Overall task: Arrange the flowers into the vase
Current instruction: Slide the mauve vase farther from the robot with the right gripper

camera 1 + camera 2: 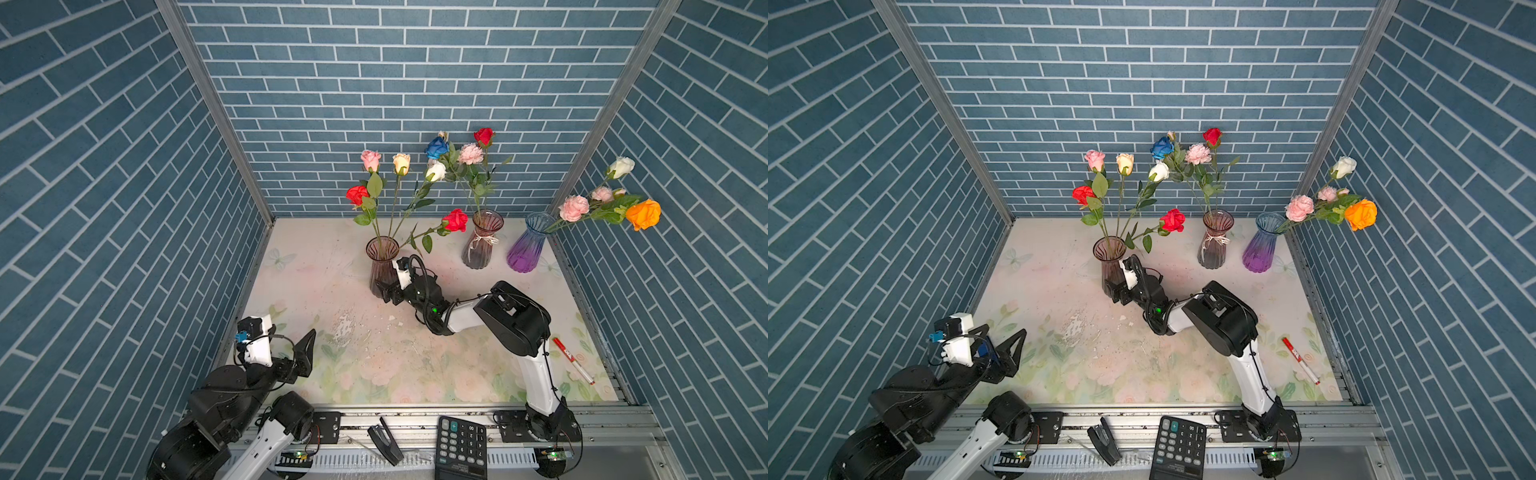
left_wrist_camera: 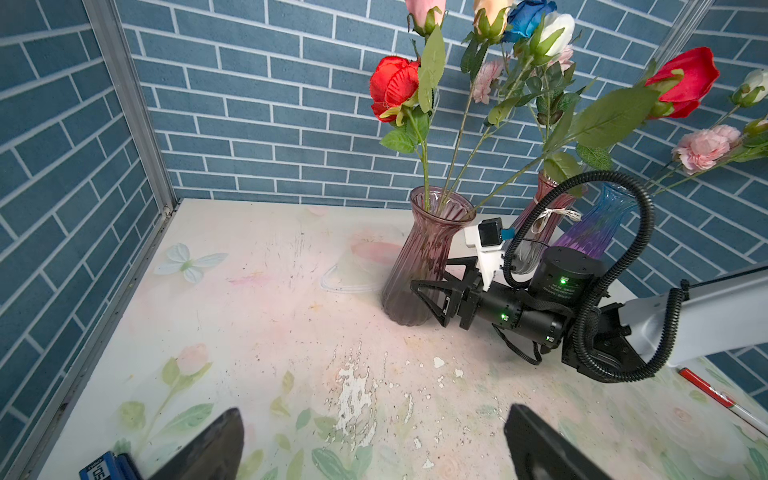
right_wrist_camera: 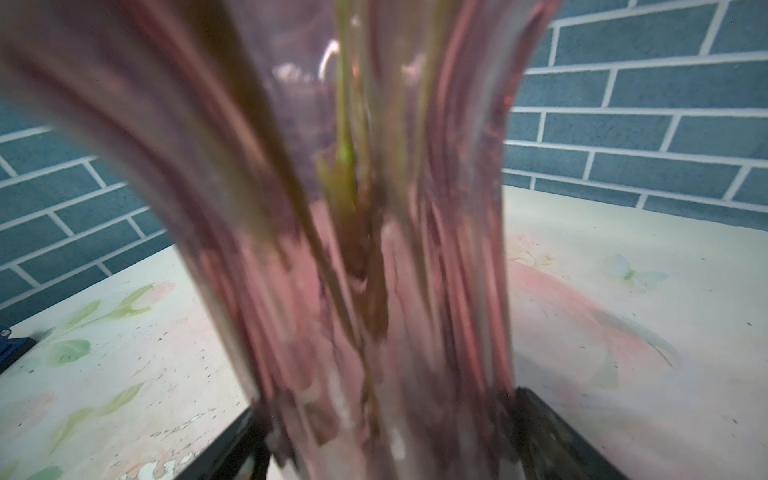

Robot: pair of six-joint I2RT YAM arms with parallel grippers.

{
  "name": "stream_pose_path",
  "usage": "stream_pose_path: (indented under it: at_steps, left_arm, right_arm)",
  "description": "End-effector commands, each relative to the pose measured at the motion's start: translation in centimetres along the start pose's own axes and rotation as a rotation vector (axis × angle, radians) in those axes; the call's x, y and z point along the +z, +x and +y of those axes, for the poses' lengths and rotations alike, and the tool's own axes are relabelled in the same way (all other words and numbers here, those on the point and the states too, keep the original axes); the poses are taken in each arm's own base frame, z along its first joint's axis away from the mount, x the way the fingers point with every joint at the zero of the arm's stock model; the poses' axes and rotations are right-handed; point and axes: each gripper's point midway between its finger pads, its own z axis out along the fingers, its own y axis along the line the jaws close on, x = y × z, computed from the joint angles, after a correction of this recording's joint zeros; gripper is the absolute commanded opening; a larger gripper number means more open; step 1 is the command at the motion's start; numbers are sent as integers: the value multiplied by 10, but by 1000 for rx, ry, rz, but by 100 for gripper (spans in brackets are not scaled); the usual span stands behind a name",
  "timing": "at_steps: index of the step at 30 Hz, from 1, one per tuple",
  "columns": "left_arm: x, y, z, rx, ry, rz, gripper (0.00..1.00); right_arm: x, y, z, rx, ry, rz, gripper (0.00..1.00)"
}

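Tabletop (image 1: pixel 307 286) bare left of vase (image 1: pixel 382 266)

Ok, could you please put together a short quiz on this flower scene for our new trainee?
1. True or false: the left tool holds a flower.
2. What sits between the fingers of the right tool? A) the twine-tied vase B) the leftmost vase C) the red marker
3. Fill in: the orange rose stands in the ___ vase.
Key: 1 false, it is open and empty. 2 B, low on its body. 3 the purple vase.
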Motion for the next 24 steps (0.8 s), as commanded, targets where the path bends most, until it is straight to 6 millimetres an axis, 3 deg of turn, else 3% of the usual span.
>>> stream_pose_path:
  at_steps: [1, 14, 24]
  left_arm:
    - [1, 1, 2, 7, -10, -3, 100]
    - [2, 2, 2, 7, -15, 1, 100]
    - [1, 2, 2, 8, -15, 0, 100]
  right_arm:
    - [10, 54, -1, -2, -29, 170, 89]
    - [52, 63, -2, -23, -35, 247, 90]
    - [70, 75, -3, 8, -50, 320, 90]
